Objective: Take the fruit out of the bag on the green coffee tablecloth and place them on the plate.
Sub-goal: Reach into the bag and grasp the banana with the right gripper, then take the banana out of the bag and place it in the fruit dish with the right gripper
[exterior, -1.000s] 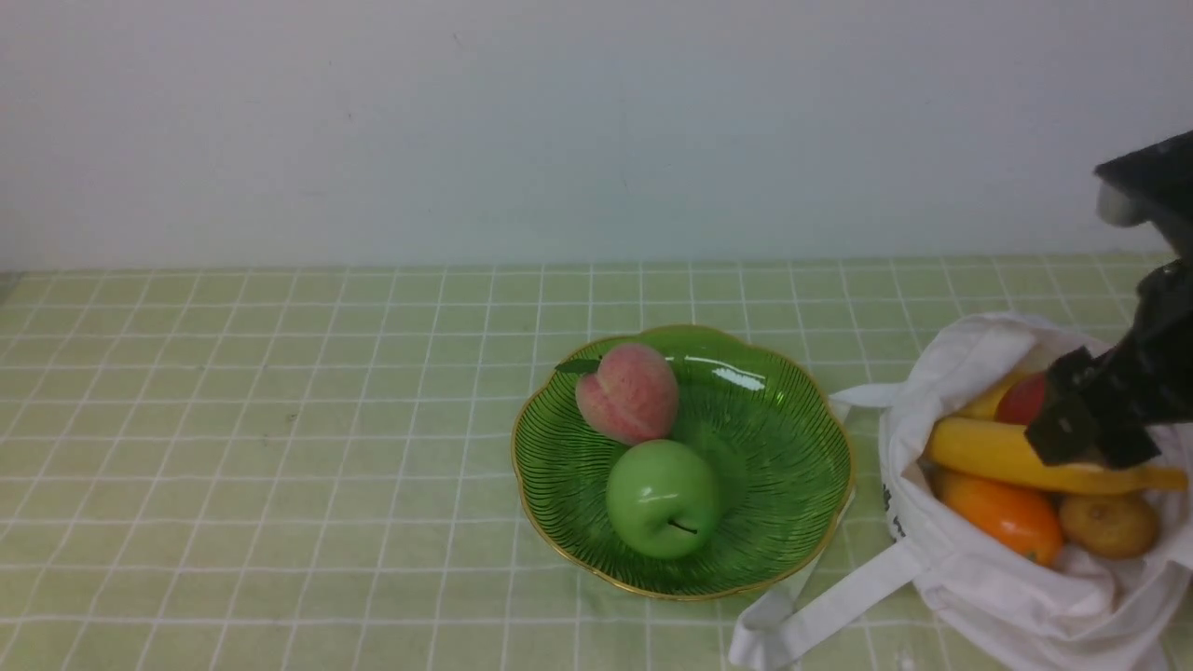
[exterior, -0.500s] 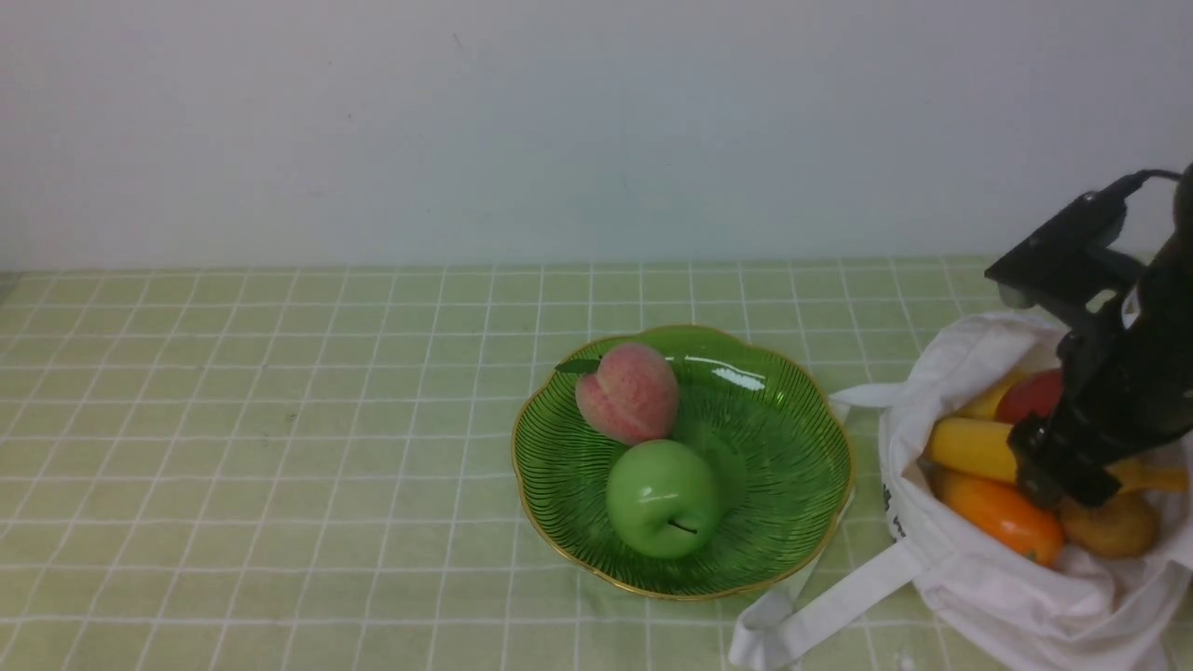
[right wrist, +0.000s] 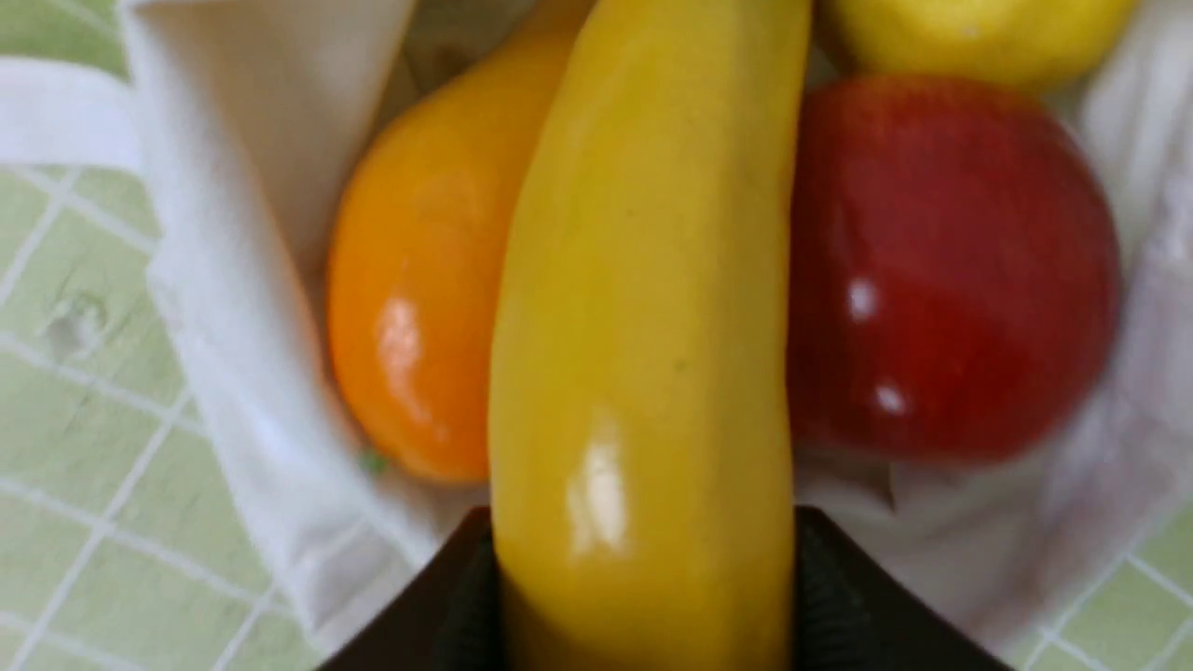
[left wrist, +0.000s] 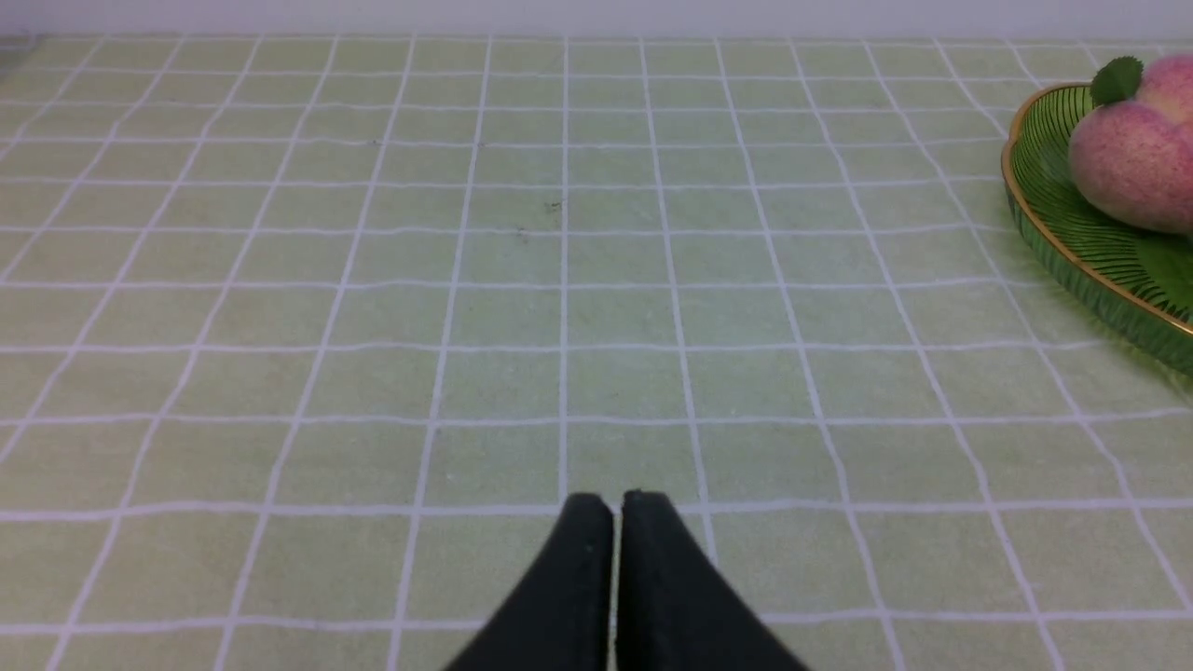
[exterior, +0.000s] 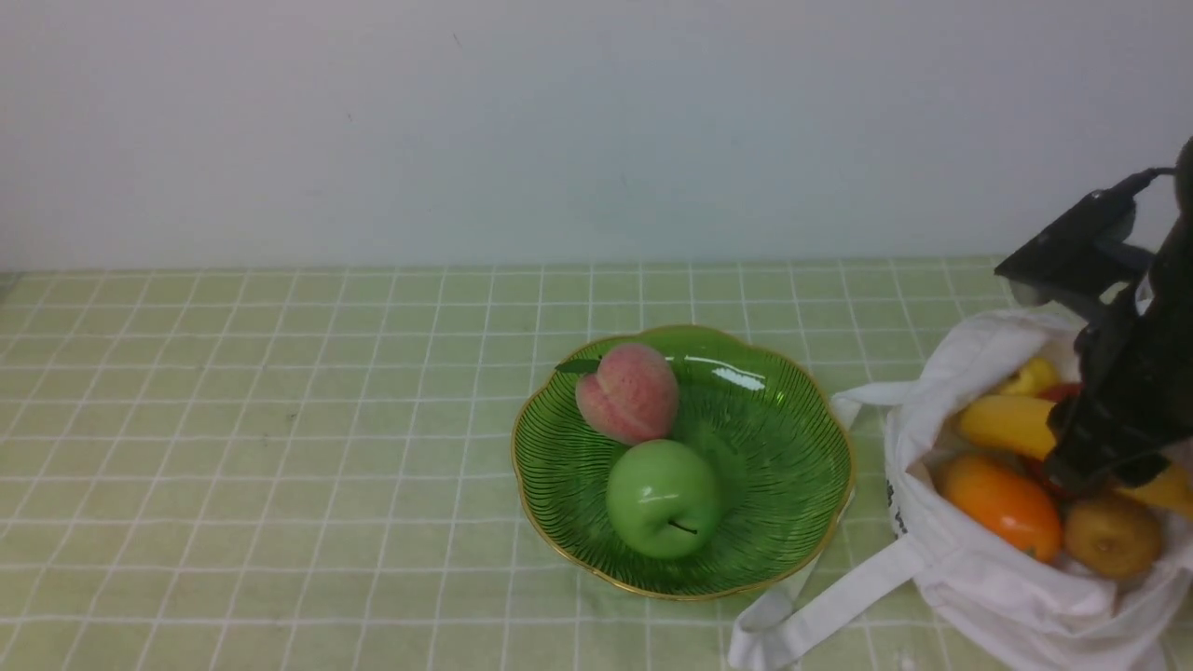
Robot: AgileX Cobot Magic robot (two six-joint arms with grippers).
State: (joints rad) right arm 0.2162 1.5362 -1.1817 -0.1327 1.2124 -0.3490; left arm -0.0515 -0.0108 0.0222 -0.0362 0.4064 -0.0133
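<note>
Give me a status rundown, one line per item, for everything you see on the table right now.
bag: open, fruit inside
banana: in bag, gripped by right tool
red apple: loose in bag
orange fruit: loose in bag
lemon: loose in bag
brown fruit: loose in bag
plate: holding peach and green apple
right tool: shut on banana
left tool: shut, empty

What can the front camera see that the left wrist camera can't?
Only the front view shows the green apple, the white bag, the banana inside it, and the right gripper closed on that banana. Only the left wrist view shows the left gripper, which is shut. Both show the peach, the green plate and the checked tablecloth.
</note>
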